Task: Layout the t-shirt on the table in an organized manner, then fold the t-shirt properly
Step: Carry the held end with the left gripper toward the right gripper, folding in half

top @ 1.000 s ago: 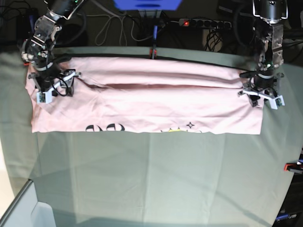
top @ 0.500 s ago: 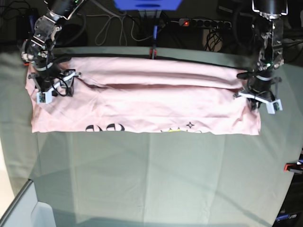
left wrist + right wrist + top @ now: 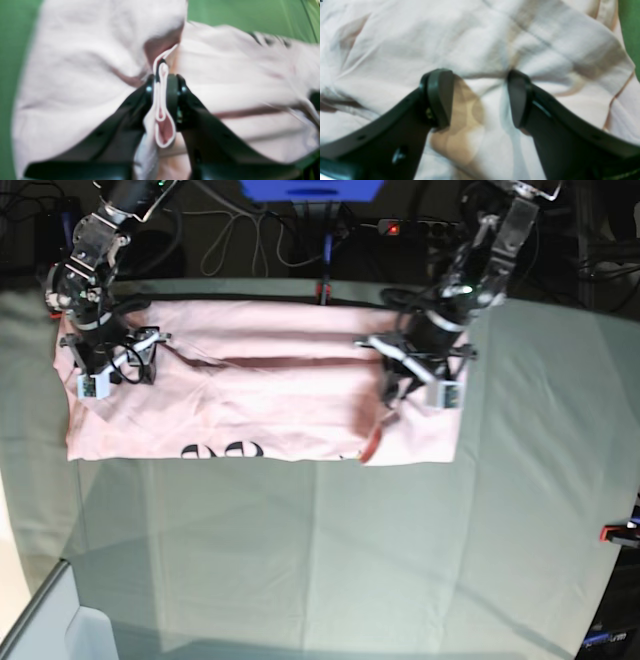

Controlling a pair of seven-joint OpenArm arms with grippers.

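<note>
Both arms meet the t-shirt (image 3: 270, 395): left fingers (image 3: 172, 97) pinch (right splayed).

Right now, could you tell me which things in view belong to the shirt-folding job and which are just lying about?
Part of the job:
- t-shirt, pink, partly folded
- table with its grey-green cover
- left gripper, shut on a pinch of the shirt's fabric
- right gripper, open over the shirt

Just lying about:
- power strip behind the table
- cables behind the table
- red clamp at the far edge
</note>
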